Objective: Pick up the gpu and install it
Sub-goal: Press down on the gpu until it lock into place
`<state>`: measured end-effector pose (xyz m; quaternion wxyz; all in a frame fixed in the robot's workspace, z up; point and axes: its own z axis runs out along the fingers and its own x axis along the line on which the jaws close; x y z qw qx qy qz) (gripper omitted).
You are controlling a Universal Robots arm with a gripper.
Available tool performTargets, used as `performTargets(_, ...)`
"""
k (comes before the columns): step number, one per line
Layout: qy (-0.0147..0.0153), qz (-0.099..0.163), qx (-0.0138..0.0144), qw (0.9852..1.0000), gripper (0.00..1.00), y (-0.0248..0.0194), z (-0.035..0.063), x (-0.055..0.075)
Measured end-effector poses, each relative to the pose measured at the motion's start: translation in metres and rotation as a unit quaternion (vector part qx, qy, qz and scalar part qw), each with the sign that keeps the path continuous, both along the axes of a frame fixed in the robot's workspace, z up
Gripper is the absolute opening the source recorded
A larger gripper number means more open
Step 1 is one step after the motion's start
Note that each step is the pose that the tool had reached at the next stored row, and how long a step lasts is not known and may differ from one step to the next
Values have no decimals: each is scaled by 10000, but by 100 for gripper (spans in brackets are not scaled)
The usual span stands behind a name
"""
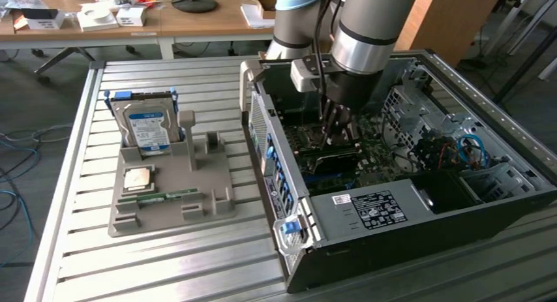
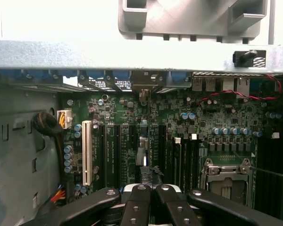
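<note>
gripper [image 2: 148, 176] fingertips: hidden | gpu [image 2: 141, 150]: mostly hidden edge-on

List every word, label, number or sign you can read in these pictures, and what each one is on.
No text reads clearly.
Hard drive: blue-white label, print too blurred to read.
Power supply in the computer case: dark label with white print, too small to read; a small white sticker beside it, likewise.
Motherboard: markings too small to read.

A grey holder tray [image 1: 174, 201] lies on the slatted metal surface [image 1: 156, 269]. At its 12 o'clock a hard drive [image 1: 148, 127] stands upright; a memory stick [image 1: 164, 197] lies flat at 6 o'clock of the drive
</note>
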<state>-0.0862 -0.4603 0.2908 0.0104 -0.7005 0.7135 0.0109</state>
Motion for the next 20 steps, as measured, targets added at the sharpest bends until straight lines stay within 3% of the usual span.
performTargets(20,1,-1,-1,10000,11,-1,-114,0)
